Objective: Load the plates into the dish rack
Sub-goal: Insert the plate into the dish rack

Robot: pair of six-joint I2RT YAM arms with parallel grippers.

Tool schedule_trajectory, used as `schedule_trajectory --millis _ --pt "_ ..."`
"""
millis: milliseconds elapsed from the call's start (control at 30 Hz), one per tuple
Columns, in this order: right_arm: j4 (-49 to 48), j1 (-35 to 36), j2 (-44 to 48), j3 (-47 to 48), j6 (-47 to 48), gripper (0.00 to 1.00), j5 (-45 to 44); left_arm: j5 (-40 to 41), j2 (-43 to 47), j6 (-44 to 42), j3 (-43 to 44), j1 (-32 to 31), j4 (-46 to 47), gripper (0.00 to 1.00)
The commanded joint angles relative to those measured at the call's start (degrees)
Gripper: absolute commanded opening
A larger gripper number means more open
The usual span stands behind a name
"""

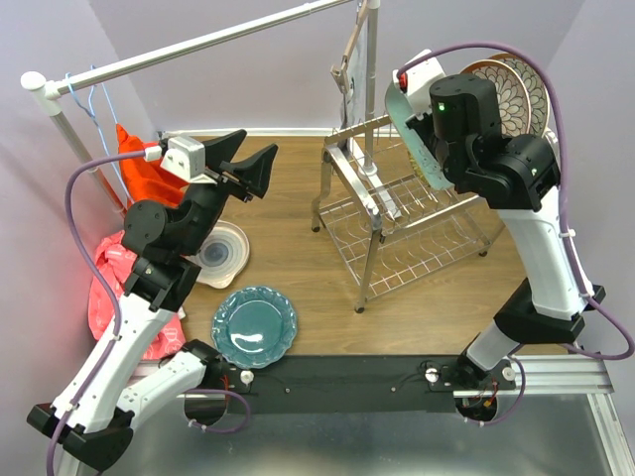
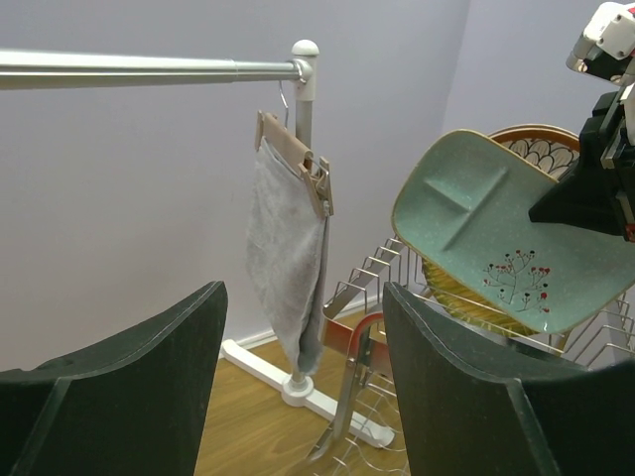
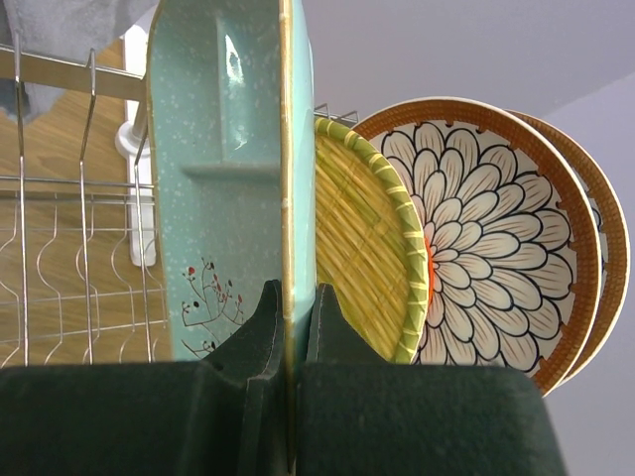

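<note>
As L hand (image 1: 254,149) gapes, R hand (image 3: 291,297) pinches speckled plate (image 3: 213,178) upright.

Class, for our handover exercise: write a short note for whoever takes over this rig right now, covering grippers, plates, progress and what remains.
Left gripper: open, empty, raised above the table.
Right gripper: shut on the rim of a pale green divided plate, held on edge over the dish rack, apparently not yet slotted.
Done: a yellow woven plate and two floral plates stand in the rack.
Left: seat the held plate, then load the teal scalloped plate and the white swirl plate, both on the table.
</note>
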State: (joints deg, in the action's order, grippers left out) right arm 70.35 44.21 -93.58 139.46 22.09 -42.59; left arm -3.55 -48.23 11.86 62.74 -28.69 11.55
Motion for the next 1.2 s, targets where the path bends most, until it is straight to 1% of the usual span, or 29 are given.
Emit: schedule_trajectory --millis 0,467,733,1167 --pt "-3.0 0.5 0.8 -0.1 -1.0 0.0 -3.2 -1.3 0.4 -0.3 -0.3 0.6 1.9 0.73" --pt "-3.8 0.5 0.9 1.3 -1.0 0.0 -5.2 -2.5 -0.6 -0.3 -0.1 1.4 2.7 0.73" --pt "-4.2 0.5 1.3 -0.2 -1.5 0.0 -5.8 -3.0 -0.7 0.0 -0.3 1.5 2.7 0.73" --pt "-2.5 0.5 1.5 -2.3 -3.7 0.0 -3.6 -2.6 0.3 0.1 -1.4 2.0 2.5 0.73"
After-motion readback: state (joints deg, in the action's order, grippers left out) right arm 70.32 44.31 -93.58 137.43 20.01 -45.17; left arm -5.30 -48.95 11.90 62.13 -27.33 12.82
